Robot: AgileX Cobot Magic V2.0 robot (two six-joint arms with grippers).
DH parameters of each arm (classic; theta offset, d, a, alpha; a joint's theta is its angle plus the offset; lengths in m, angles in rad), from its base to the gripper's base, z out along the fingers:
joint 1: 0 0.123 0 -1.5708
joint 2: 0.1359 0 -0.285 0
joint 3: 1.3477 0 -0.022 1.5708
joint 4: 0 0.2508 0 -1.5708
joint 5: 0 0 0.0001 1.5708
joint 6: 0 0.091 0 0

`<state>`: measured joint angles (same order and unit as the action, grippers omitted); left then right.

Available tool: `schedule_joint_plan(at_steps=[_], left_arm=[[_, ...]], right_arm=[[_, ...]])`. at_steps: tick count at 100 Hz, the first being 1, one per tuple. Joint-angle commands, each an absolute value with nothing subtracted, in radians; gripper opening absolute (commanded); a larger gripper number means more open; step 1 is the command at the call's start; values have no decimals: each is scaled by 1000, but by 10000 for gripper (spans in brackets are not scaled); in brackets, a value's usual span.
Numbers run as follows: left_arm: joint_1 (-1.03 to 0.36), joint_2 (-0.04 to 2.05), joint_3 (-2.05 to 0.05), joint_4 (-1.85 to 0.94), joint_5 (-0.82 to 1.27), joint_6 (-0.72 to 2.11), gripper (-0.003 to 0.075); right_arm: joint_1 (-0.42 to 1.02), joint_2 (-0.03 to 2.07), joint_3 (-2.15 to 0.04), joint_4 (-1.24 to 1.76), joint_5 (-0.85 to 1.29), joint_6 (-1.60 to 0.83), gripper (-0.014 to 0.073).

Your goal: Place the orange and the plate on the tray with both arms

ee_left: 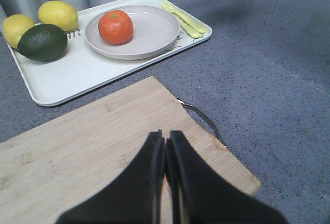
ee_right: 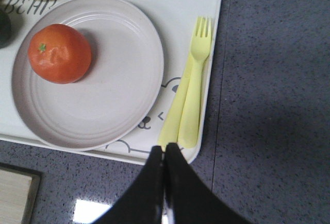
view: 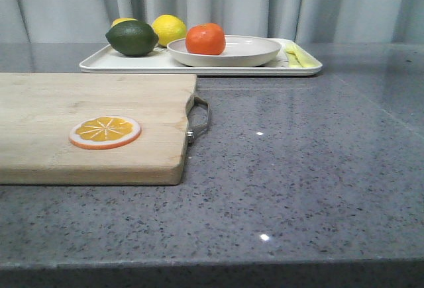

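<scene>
The orange (view: 205, 39) lies in the off-white plate (view: 255, 54), and the plate stands on the white tray (view: 99, 63) at the back of the table. All three show in the left wrist view: orange (ee_left: 115, 27), plate (ee_left: 154, 33), tray (ee_left: 77, 74), and in the right wrist view: orange (ee_right: 60, 53), plate (ee_right: 118, 85), tray (ee_right: 175, 2). My left gripper (ee_left: 164, 137) is shut and empty above the wooden cutting board (ee_left: 77, 157). My right gripper (ee_right: 164, 148) is shut and empty above the tray's near edge. Neither gripper shows in the front view.
A dark green lime (view: 132, 38) and two yellow lemons (view: 169, 29) lie on the tray's left part. A pale yellow fork and knife (ee_right: 193, 95) lie on its right part. An orange slice disc (view: 105, 132) lies on the cutting board (view: 86, 129), whose metal handle (view: 199, 119) points right.
</scene>
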<state>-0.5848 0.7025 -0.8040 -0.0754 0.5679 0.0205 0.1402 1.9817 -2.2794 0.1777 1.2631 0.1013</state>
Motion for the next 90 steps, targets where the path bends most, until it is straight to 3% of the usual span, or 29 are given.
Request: schedule_joint_plan(at_steps=[1, 52, 90], left_arm=[[-582, 700, -832, -82, 497, 14, -19], [-582, 700, -832, -145, 499, 13, -19], [-582, 700, -832, -147, 495, 13, -19]], right_arm=[[139, 1850, -2261, 164, 1331, 89, -67], [140, 1448, -1920, 151, 1239, 73, -67], [140, 1076, -1510, 151, 1089, 24, -67]])
